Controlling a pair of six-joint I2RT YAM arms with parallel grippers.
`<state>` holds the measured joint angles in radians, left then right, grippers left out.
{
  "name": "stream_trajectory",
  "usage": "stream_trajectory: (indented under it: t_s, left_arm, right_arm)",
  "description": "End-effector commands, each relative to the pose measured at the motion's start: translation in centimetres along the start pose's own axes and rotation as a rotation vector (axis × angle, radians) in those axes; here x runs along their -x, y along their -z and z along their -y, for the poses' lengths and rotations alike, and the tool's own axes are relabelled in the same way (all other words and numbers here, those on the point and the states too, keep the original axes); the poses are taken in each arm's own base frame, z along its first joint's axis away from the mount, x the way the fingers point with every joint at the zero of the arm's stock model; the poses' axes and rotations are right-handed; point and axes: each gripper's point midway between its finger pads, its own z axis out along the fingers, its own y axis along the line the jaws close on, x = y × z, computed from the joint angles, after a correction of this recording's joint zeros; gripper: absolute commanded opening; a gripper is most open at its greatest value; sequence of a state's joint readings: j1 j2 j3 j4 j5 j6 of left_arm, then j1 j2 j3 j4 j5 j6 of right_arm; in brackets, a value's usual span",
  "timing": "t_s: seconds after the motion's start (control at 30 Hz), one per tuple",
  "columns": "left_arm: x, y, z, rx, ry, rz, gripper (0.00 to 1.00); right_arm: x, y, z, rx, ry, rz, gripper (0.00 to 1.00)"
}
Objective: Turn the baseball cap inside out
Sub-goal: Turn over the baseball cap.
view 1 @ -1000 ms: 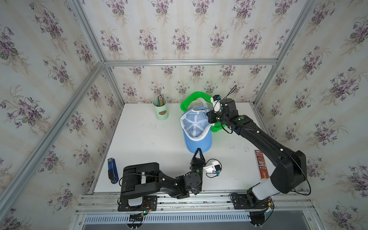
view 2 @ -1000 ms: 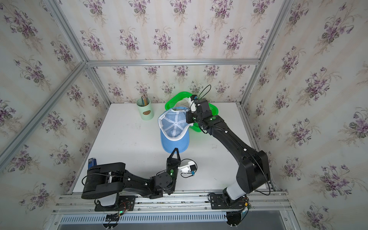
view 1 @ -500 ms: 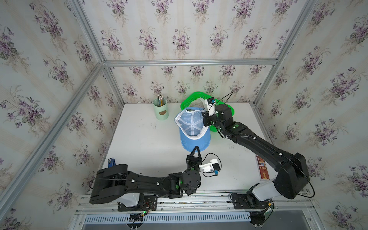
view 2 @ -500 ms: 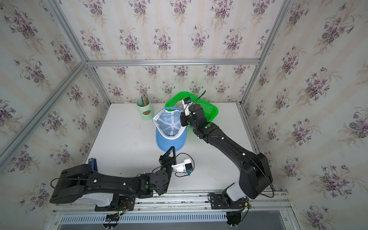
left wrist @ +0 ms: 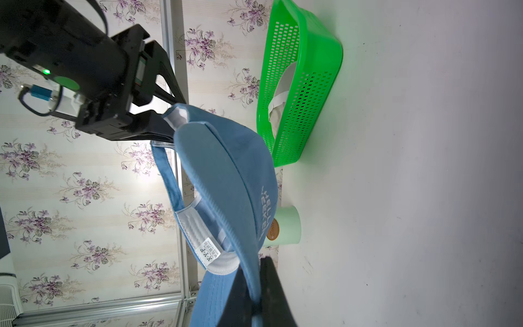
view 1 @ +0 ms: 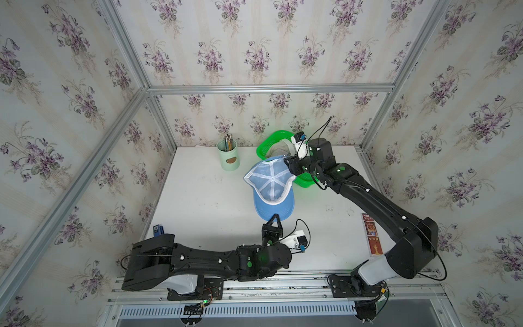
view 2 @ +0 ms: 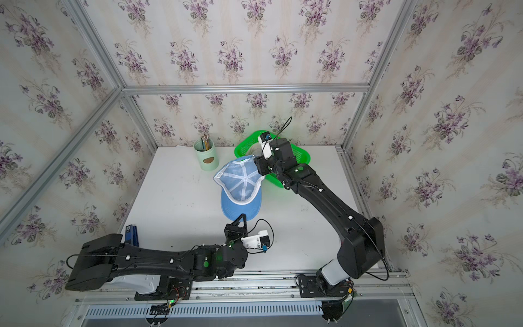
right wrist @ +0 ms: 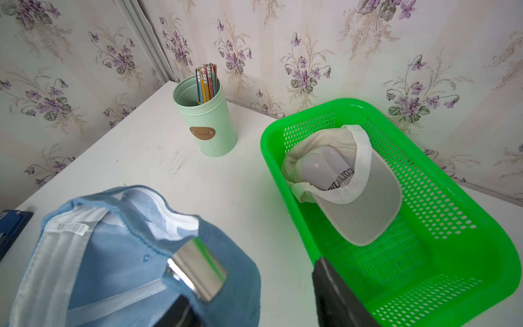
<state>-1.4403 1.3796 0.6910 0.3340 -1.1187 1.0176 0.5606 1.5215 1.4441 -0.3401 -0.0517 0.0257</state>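
The light blue baseball cap [view 1: 271,184] [view 2: 241,185] hangs above the table with its white-seamed lining facing up. My left gripper [view 1: 274,219] [left wrist: 256,266] is shut on the front edge of its brim [left wrist: 226,175]. At the cap's back, my right gripper [view 1: 289,165] [right wrist: 254,283] stands open. The back strap and its metal buckle [right wrist: 198,271] drape over one finger, which is mostly hidden under the cloth. The other finger [right wrist: 331,291] stands clear of the cap, over the basket.
A green basket [view 1: 272,135] [right wrist: 283,119] holding a beige cap [right wrist: 348,184] sits at the back, right behind my right gripper. A mint pencil cup [view 1: 228,158] [right wrist: 206,124] stands to its left. A blue stapler [view 1: 158,230] and a red packet [view 1: 371,235] lie near the front.
My right gripper's jaws have sprung apart from the cap's back strap. The cap has drifted slightly left. My left gripper keeps its hold on the brim while its arm has stretched out.
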Motion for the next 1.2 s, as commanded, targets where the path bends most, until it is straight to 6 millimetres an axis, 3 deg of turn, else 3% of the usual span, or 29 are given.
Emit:
stream_trajectory:
  t_s: [0.0,0.27,0.4,0.5,0.57,0.63,0.7,0.8,0.87,1.0,1.17]
  left_arm:
    - [-0.2,0.0,0.2,-0.004,0.01,-0.01,0.0]
    - [0.2,0.1,0.1,-0.021,-0.002,0.028,0.0]
    - [0.1,0.5,0.6,-0.112,0.005,0.059,0.0]
    - [-0.5,0.9,0.1,-0.131,0.026,0.076,0.0]
    - [-1.0,1.1,0.2,-0.14,0.009,0.076,0.0]
    - [-1.1,1.3,0.8,-0.168,-0.022,0.084,0.0]
    - [-1.1,1.9,1.8,-0.22,-0.055,0.107,0.0]
    - [-0.6,2.5,2.1,-0.21,-0.089,0.162,0.0]
    - [-0.5,2.7,2.4,-0.218,-0.101,0.191,0.0]
    - [-0.5,3.0,2.6,-0.199,-0.139,0.235,0.0]
    - [-0.7,3.1,1.9,-0.195,-0.135,0.23,0.0]
  right_arm:
    - [0.1,1.4,-1.4,0.071,0.025,-0.049,0.63]
    - [-2.9,1.3,-0.9,0.048,0.053,-0.197,0.63]
    - [-5.8,2.3,-1.7,0.102,0.019,-0.246,0.66]
    - [-7.9,2.8,-1.0,0.061,-0.004,-0.256,0.66]
    - [-7.5,3.1,0.1,0.016,-0.015,-0.22,0.66]
    - [-5.8,3.4,2.6,-0.029,-0.059,-0.18,0.66]
    - [-3.9,3.7,2.9,-0.012,-0.055,-0.139,0.67]
    - [-1.5,3.8,1.8,0.058,0.01,-0.11,0.66]
    - [-1.1,3.2,1.0,0.113,0.038,-0.135,0.59]
    - [-3.0,1.5,-0.5,0.157,0.058,-0.215,0.31]
    - [-6.0,1.9,-3.1,0.252,0.058,-0.221,0.2]
